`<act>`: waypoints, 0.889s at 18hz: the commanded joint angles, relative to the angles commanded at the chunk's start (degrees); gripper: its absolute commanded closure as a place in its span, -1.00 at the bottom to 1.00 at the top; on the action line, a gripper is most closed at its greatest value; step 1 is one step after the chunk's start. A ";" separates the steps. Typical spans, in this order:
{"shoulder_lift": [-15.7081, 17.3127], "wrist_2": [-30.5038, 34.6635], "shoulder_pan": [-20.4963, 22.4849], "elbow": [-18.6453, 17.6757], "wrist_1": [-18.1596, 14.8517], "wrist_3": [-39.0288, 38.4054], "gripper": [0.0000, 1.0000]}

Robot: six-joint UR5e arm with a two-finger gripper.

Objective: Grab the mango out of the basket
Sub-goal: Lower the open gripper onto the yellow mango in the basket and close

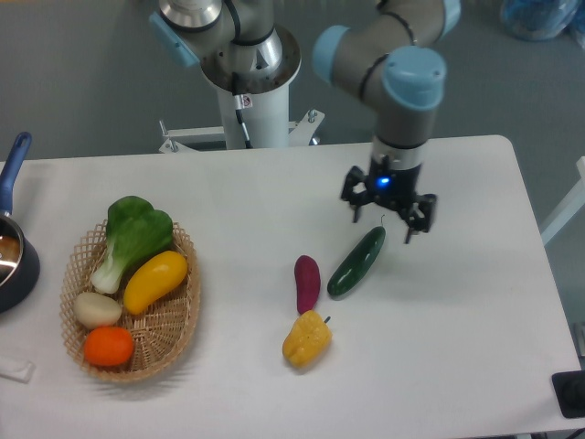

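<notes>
The mango (154,280) is a smooth yellow oblong fruit lying in the middle of the woven wicker basket (179,319) at the table's left. Beside it in the basket are a green bok choy (133,234), a pale potato (97,309) and a round orange fruit (109,346). My gripper (388,216) hangs open above the table right of centre, just above the upper end of a cucumber, far to the right of the basket. Nothing is between its fingers.
A green cucumber (356,262), a purple eggplant (307,283) and a lumpy yellow bell pepper (307,338) lie mid-table between gripper and basket. A dark pot with a blue handle (13,238) sits at the left edge. The robot's white base (258,101) stands behind the table.
</notes>
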 joint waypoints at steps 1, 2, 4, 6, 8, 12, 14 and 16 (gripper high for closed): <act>-0.35 0.00 -2.20 0.09 0.17 -1.67 -1.00; -0.70 -0.09 -4.31 0.26 0.18 -3.25 -1.00; -1.84 0.00 -9.93 0.96 0.26 -6.33 -1.00; -2.37 0.44 -13.63 1.66 0.53 -8.97 -1.00; -3.69 1.66 -17.85 2.89 0.44 -11.34 -1.00; -7.55 4.04 -25.06 4.74 0.26 -18.90 -1.00; -8.78 4.22 -27.17 5.01 0.26 -20.84 -1.00; -10.01 4.22 -28.32 5.10 0.18 -22.42 -1.00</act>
